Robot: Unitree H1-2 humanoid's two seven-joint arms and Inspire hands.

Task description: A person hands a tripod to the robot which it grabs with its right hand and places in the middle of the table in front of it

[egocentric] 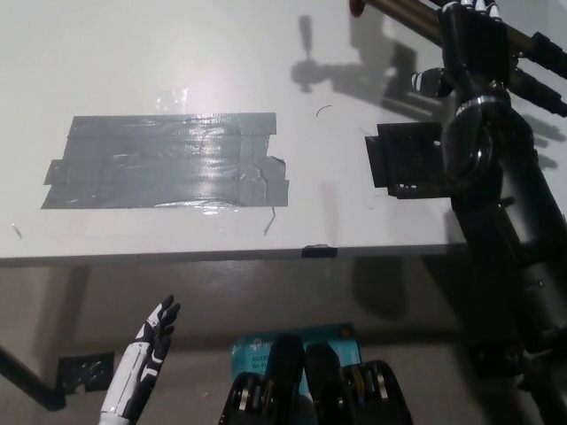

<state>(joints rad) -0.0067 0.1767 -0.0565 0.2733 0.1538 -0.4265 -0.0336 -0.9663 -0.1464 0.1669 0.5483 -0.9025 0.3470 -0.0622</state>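
Now right hand [469, 37] up at tripod [403, 13] legs, in air over tabletop [177, 53] far right corner. Grip cannot be told, fingertips cut off by frame edge. Risk: partial hold on one leg, so tripod swings or slips at handover. Left hand [146, 350] idle below tabletop edge, fingers apart.

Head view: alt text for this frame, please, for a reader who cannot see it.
The robot's black right hand reaches across a white table to a tripod at the top right; its grip cannot be seen. Grey tape and a black patch mark the table, and the white left hand hangs open below the near edge.
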